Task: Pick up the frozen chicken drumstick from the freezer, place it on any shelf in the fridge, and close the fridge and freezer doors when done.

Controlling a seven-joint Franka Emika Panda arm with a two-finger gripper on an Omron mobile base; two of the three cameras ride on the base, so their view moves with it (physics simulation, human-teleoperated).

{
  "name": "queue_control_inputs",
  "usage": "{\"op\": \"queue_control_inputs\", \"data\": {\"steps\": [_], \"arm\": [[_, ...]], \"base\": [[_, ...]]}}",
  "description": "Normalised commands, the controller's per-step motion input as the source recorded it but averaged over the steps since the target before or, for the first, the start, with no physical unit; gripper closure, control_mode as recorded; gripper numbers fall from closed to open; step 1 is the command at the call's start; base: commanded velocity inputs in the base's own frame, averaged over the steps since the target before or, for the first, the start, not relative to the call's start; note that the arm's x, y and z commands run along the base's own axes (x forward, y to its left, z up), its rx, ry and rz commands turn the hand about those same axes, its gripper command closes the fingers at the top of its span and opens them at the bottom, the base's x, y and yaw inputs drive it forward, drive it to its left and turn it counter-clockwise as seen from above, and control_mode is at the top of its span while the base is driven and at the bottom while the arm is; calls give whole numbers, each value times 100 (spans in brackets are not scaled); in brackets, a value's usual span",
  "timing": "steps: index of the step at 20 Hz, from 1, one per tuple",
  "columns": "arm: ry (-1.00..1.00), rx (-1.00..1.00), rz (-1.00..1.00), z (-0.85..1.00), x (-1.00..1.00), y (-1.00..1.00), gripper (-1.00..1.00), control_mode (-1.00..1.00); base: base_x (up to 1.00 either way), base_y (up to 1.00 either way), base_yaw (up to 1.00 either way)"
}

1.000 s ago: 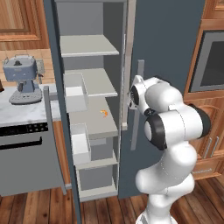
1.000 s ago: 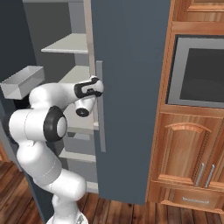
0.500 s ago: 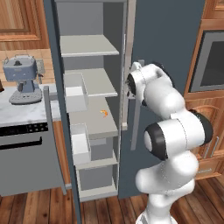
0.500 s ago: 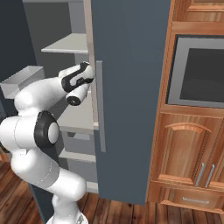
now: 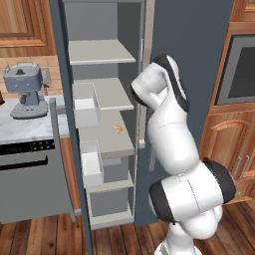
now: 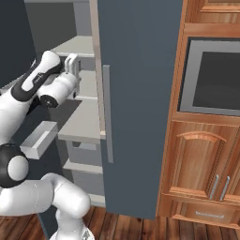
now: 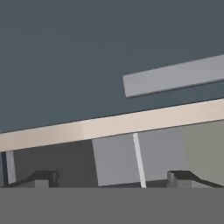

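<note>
One target: drumstick, can't place it from these shots; it may be hidden behind the arm, and it is not between the fingers.
Not the target: small orange curl point(image 5: 118, 129) lying on a lower shelf; ignore it.
Open compartment: freezer point(image 5: 94, 20), my read, since the closed door point(image 6: 140, 93) beside it is plain with no dispenser panel.
Shelves: pale boards, top one point(image 5: 102, 50) looks bare where visible.
Gripper: point(image 6: 72, 63) released, fingertips point(image 7: 43, 177) set well apart with nothing between them; it sits at upper-shelf height just beside the closed door's inner edge.
Hand camera: looks at dark door face, the grey handle point(image 6: 107, 112) and a pale edge strip, with some of the open compartment's inside at the bottom.
Step, as judged: reach for the closed door's handle to open that door.
Do it well: turn the wrist toward the handle first and get it centred between the tips before closing.
Clearance: keep the elbow off the open door point(image 6: 16, 33) and its bins point(image 5: 85, 104).
Risk: clipping the closed door's edge while swinging in.
</note>
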Motion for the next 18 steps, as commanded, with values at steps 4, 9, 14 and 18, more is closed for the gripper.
{"op": "queue_control_inputs", "data": {"steps": [4,9,14,18], "arm": [[12,-16,0,66,-100,-32,-100,-100],[24,-18,0,72,-100,-59,-100,-100],[30,-19,0,73,-100,-79,-100,-100],[34,-24,5,61,-100,-68,-100,-100]], "base": [[0,0,0],[0,0,0],[0,0,0],[0,0,0]]}}
